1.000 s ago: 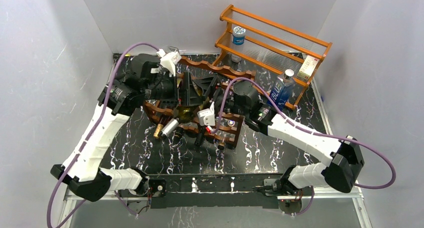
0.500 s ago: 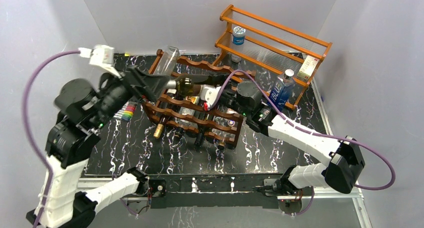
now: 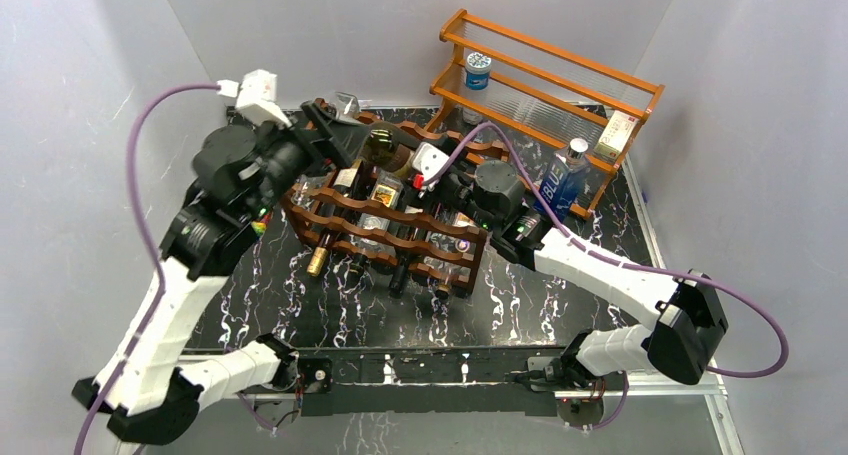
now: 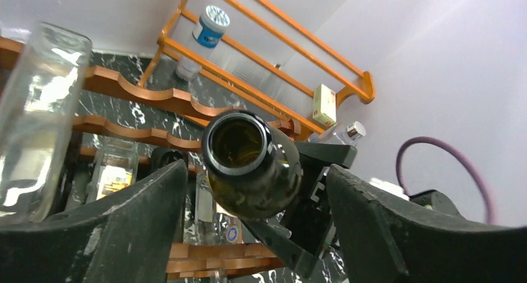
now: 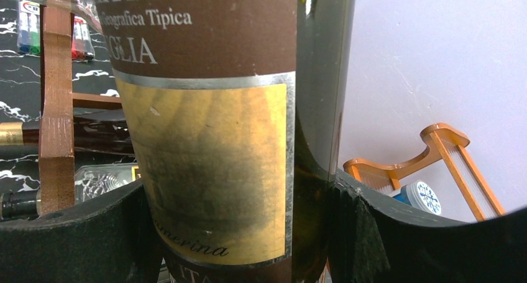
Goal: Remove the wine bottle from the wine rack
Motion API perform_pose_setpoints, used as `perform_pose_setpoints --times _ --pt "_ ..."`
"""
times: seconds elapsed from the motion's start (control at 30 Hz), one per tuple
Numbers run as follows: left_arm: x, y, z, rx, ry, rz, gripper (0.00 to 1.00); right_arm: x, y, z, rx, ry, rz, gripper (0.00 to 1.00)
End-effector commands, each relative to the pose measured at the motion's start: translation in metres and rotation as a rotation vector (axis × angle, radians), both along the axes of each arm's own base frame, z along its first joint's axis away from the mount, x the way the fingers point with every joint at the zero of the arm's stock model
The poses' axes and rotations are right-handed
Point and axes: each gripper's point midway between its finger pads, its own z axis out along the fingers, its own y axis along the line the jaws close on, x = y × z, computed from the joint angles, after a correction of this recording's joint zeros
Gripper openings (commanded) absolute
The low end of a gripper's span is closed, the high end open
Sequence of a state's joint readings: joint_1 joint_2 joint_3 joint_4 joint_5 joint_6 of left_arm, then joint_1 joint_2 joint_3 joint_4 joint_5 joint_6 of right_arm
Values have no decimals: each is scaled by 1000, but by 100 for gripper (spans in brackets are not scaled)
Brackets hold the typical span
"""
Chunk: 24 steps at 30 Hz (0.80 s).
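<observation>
One rack point(image 3: 375, 218) holds many bottles, too overlapped for an exact count; four necks point(image 3: 320, 262) show at its front. One dark bottle point(image 4: 245, 165) and one clear bottle point(image 4: 37, 102) stand out at its top. One shelf point(image 3: 545, 50) has one jar point(image 3: 478, 70), one box point(image 3: 617, 135) and one blue bottle point(image 3: 562, 180).

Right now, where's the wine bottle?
In the top view, the wine bottle is mid-table at the far top edge of the wine rack, clamped in the right gripper. Its mouth points at the open left gripper.
</observation>
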State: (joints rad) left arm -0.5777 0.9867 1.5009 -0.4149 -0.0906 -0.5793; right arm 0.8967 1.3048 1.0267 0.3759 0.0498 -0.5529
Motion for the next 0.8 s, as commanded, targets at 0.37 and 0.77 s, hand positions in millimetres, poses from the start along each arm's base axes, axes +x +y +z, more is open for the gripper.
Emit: perform_pose_setpoints --times 0.37,0.77 --pt "49 -31 21 -24 -32 4 8 -5 -10 104 300 -142 -11 14" --pt "110 -4 99 45 -184 195 0 1 -22 127 295 -133 -79 98"
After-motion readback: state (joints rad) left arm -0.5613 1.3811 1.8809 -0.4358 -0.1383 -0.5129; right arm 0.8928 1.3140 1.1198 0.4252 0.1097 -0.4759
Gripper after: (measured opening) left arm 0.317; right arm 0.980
